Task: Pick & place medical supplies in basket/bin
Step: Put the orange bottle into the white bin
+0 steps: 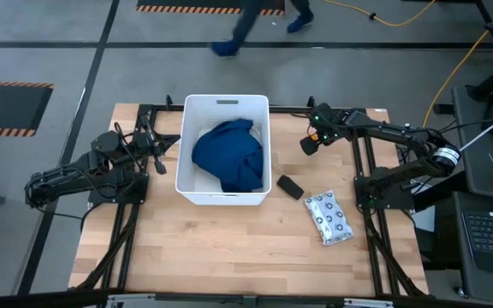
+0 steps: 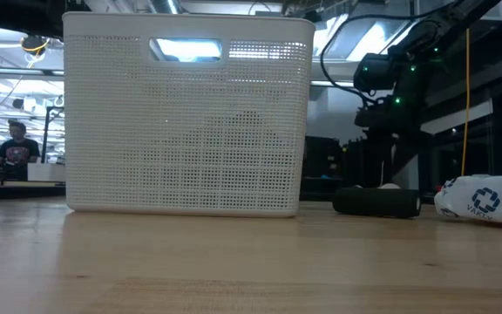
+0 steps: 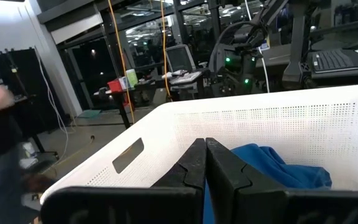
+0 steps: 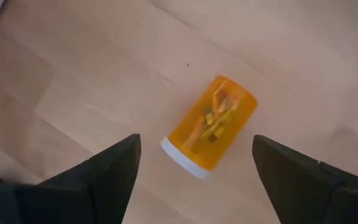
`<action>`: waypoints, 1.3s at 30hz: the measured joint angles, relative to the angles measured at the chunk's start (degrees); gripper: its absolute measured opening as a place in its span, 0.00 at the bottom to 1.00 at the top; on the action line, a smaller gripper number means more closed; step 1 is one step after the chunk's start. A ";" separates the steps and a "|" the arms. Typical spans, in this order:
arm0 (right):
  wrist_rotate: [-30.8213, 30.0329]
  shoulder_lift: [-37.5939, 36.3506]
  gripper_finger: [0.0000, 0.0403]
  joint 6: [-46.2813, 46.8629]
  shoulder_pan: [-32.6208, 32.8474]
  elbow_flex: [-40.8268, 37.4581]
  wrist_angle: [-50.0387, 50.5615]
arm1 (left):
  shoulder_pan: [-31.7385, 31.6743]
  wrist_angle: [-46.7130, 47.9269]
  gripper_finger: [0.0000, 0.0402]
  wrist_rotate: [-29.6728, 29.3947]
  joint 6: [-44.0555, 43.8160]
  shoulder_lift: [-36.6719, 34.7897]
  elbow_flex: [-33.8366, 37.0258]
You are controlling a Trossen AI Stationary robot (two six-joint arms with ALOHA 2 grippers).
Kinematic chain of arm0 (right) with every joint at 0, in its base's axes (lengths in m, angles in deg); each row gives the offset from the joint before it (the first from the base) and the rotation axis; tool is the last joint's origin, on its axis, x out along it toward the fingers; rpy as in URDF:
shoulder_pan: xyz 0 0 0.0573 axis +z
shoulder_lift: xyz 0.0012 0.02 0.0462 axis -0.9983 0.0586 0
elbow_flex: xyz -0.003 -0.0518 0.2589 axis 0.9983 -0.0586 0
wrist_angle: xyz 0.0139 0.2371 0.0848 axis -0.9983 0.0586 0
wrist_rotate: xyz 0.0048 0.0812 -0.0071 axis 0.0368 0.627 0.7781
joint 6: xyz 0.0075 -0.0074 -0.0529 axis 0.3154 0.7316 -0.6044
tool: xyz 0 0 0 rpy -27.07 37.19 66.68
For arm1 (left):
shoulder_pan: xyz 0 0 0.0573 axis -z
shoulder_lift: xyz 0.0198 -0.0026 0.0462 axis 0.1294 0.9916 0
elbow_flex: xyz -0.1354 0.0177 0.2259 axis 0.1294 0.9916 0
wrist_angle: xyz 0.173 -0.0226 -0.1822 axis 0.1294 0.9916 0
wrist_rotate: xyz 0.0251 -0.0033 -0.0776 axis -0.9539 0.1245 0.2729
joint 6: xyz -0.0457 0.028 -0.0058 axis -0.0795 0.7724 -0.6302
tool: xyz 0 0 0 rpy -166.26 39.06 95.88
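The white bin [image 1: 192, 152] stands mid-table with the dark blue cloth [image 1: 229, 156] bunched inside it. An orange bottle with a white cap [image 4: 211, 127] lies on its side on the wood. My right gripper [image 4: 194, 140] hangs open above it, pointing steeply down, one finger on either side and clear of it; in the high view this gripper [image 1: 308, 145] is right of the bin and hides most of the bottle. A black oblong [image 1: 289, 186] and a white dotted packet [image 1: 328, 216] lie flat near the bin's right near corner. My left gripper [image 3: 205, 168] is shut, level, at the bin's left wall.
A person walks past the table's far edge [image 1: 255, 26], and another sits in the room behind [image 2: 14, 144]. Bare wood [image 1: 229, 252] stretches from the bin to the near edge. The dark arm frames [image 1: 127, 214] run along both sides.
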 joint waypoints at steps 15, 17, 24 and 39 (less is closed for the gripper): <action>-0.21 0.00 0.77 6.03 0.07 -0.01 -0.22 | 0.00 0.00 0.01 0.01 -4.51 0.02 0.00; -0.21 0.00 0.77 6.44 0.16 -0.45 -0.95 | 0.00 0.00 0.02 0.00 -4.62 0.01 0.00; -4.16 0.02 0.77 8.40 1.66 -3.93 -5.69 | 0.02 0.00 0.01 0.00 -4.57 0.00 0.02; -4.71 0.02 0.77 11.71 2.33 -4.13 -6.98 | 0.00 0.00 0.01 0.00 -4.44 0.02 0.02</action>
